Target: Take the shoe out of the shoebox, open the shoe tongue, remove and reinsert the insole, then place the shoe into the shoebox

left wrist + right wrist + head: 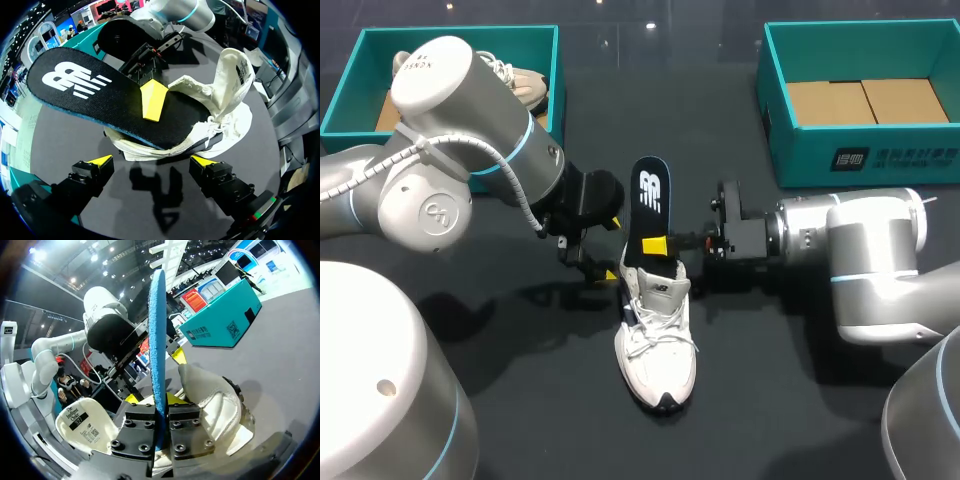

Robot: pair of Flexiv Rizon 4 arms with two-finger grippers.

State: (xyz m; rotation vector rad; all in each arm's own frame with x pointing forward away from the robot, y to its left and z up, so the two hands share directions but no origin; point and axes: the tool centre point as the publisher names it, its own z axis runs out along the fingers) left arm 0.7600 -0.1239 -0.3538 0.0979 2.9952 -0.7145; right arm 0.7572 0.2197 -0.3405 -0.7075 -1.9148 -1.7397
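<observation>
Head view: right gripper (655, 245) clamped insole (650, 195), which stuck out at shoe's (658, 345) 12 o'clock. Left gripper (151, 161) gaped at shoe's 9 o'clock. Insole judged light, floppy; mid-length pinch suited.

Dark table (520, 400); spare shoe (525, 88)

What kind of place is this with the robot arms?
Probably a robot practice table, not a shop. Over a dark table, the robot's right tool pinches an insole that sticks out of a white shoe, with a left shoebox and a right shoebox behind.
</observation>
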